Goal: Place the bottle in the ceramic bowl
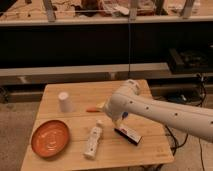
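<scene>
- Gripper: low over the table, about 1 o'clock from the bottle's cap and 10 o'clock from the dark box. It is mostly hidden by the wrist.
- Jaws spread wide with nothing between them. No contact with the bottle.
- Arm: white, comes in from the 3 o'clock edge of the view. The elbow bulges over the table's 1 o'clock area and the forearm bends down toward table centre.
- Bottle: slim, white, lying flat on its side on the wood at about 6 o'clock of the table. Cap end points to roughly 12–1 o'clock, base toward the front edge.
- Ceramic bowl: orange-brown, shallow, at 8 o'clock of the table, nothing in it. The bottle is at its 3 o'clock, near but apart.
- Dark box: rectangular with a light label, lying flat at 3 o'clock of the bottle, long axis running 10 to 4 o'clock. It is partly under the arm.
- White cup: upright at 10 o'clock of the table, 12–1 o'clock of the bowl, well apart from the bottle.
- Small orange item: lying flat near table centre, 12 o'clock of the bottle, just beside the arm. Can't tell what it is.
</scene>
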### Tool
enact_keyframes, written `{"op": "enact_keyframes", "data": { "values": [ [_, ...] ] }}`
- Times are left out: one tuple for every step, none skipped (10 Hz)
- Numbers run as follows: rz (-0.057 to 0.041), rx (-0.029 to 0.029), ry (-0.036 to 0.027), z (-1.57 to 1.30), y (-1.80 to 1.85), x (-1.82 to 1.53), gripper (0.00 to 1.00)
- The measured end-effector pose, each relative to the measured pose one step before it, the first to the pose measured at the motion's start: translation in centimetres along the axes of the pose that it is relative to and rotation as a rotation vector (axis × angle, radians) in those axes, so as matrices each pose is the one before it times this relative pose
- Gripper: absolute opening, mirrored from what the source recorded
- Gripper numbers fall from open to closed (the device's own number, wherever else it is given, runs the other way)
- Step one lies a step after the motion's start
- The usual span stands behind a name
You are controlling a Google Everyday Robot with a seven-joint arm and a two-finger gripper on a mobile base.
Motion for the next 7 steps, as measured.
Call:
{"op": "enact_keyframes", "data": {
  "values": [
    [-0.02273, -0.00733, -0.00761, 0.440, -0.086, -0.206, 0.80],
    [-0.01750, -0.00537, -0.00721, 0.375, -0.189, -0.260, 0.80],
    [-0.01427, -0.00420, -0.00656, 0.331, -0.136, -0.206, 0.80],
    [-0.02571, -0.00857, -0.01067, 0.519, -0.170, -0.311, 0.80],
    [-0.01894, -0.00740, -0.00797, 0.376, -0.044, -0.185, 0.80],
    [-0.01561, -0.00777, -0.00618, 0.341, -0.056, -0.197, 0.80],
    [-0.01797, -0.01228, -0.00651, 0.406, 0.054, -0.159, 0.80]
  ]
}}
